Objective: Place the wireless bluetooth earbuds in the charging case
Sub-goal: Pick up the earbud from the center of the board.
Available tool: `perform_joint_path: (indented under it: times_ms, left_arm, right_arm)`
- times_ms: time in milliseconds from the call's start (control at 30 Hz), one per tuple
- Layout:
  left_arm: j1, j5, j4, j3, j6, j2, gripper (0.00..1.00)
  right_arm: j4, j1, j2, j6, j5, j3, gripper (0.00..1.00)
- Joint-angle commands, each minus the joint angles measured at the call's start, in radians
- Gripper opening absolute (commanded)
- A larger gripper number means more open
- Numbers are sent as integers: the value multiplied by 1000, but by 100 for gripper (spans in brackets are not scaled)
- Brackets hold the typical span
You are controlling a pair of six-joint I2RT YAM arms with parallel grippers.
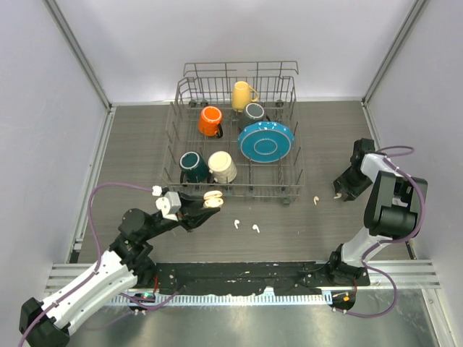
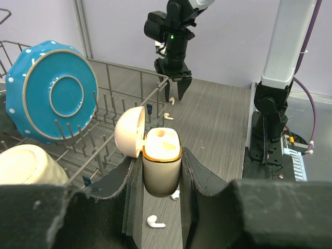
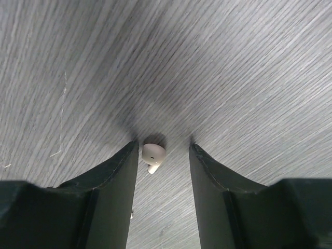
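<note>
My left gripper [image 2: 162, 199] is shut on the cream charging case [image 2: 162, 166], which it holds upright above the table with the lid [image 2: 129, 131] swung open to the left. In the top view the case [image 1: 212, 199] hangs just in front of the rack. Two white earbuds [image 1: 236, 224] [image 1: 255, 228] lie on the table beside it; one earbud [image 2: 155, 223] shows below the case. A third earbud [image 1: 316, 200] lies further right. My right gripper [image 3: 163, 148] stands open, tips down at the table, around another earbud [image 3: 153, 154] that sits next to its left finger.
A wire dish rack [image 1: 176, 155] stands at the back of the table with a teal plate [image 1: 265, 141], an orange mug [image 1: 210, 121], a yellow mug [image 1: 242, 95], a dark green mug [image 1: 192, 166] and a cream mug [image 1: 222, 167]. Walls close in both sides.
</note>
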Motion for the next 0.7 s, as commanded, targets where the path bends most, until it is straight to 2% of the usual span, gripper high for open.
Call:
perform_joint_path:
  times_ms: [0,133,667]
  left_arm:
    - [-4,0,31,0,20,7,0]
    - [-4,-2,22,0,33,10,0]
    - [-2,-8,-1,-8,37,-20,0]
  right_arm:
    - [39,-3,2,18,43,5,49]
    - [46,-3,16,20,40,4,43]
    - [83,-3,-10,6,-3,-44,43]
